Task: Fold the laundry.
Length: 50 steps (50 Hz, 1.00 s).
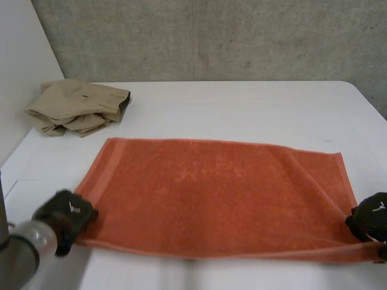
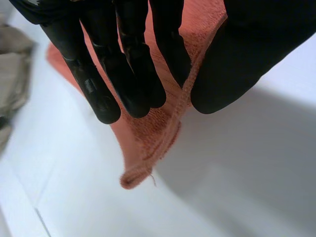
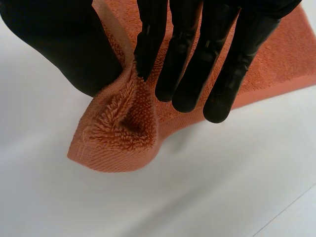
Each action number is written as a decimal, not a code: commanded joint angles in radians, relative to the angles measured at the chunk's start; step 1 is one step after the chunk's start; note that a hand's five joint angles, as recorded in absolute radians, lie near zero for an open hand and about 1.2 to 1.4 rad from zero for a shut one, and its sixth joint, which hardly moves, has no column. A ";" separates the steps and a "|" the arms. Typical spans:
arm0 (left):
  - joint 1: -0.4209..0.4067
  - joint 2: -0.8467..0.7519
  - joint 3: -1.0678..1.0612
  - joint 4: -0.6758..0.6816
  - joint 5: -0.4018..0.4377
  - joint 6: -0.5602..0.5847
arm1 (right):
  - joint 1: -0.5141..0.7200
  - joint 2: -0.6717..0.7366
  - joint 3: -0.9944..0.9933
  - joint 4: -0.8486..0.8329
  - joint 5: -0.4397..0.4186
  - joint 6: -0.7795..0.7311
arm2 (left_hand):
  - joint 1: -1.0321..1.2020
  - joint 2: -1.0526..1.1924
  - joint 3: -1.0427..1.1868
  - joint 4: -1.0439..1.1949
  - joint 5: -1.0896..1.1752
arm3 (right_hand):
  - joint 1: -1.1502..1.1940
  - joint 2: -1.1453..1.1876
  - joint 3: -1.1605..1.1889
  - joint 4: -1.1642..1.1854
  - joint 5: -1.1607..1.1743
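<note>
While the orange towel point(image 1: 211, 193) lies flat, left hand point(image 1: 65, 212) and right hand point(image 1: 370, 219) each pinch a near corner; terry nap point(image 3: 123, 118) shows.

Looped, nubbly orange terry towel point(image 1: 211, 193) on smooth matt white table point(image 1: 242, 109).

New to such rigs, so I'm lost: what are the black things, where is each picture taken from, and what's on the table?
They are a two-armed robot's left hand and right hand. One picture looks down from between the arms; the other two come from a camera on each wrist. On the white table lie an orange towel, spread flat, and a crumpled beige garment at the far left. Each hand pinches a near corner of the towel.
</note>
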 commanded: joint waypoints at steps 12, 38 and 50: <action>-0.027 -0.260 0.248 0.343 0.033 -0.039 | 0.184 0.161 -0.193 -0.360 0.068 0.306 | 0.237 0.197 0.203 0.195 0.240 | 0.431 0.227 0.215 0.207 0.244; -0.151 -0.848 0.927 0.604 -0.098 -0.104 | 0.410 0.674 -0.778 -0.724 0.465 0.446 | -0.985 -1.024 -1.019 -1.027 -0.982 | -0.790 -0.995 -1.007 -1.014 -0.978; -0.164 -0.563 0.635 0.622 -0.105 -0.122 | 0.349 0.360 -0.557 -0.687 0.314 0.719 | -0.985 -1.024 -1.019 -1.027 -0.982 | -0.790 -0.995 -1.007 -1.014 -0.978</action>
